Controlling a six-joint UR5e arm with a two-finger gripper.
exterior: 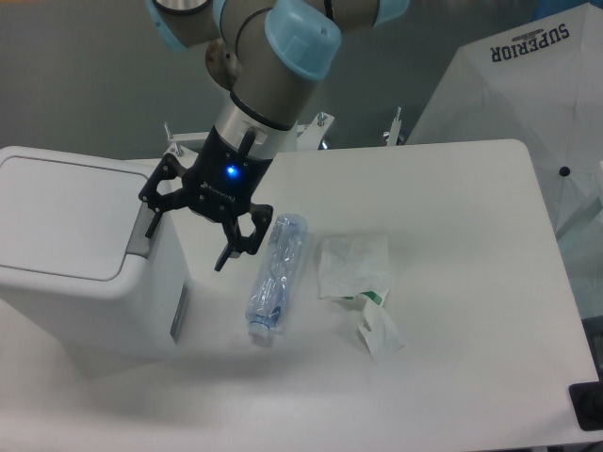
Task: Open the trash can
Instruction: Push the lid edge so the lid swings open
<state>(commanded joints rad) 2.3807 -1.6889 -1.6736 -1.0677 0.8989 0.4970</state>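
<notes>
The trash can is a large white boxy bin at the left of the table. Its flat lid is down and closed. A grey push-button tab sits at the lid's right edge. My gripper hangs from the arm just right of the bin, above its right edge, with black fingers spread open and nothing between them. The left finger is close above the grey tab; I cannot tell if it touches. The right finger points down beside the bin's right wall.
A clear plastic bottle lies on the white table right of the gripper. A crumpled clear wrapper and a small white-green packet lie further right. A white umbrella stands at the back right.
</notes>
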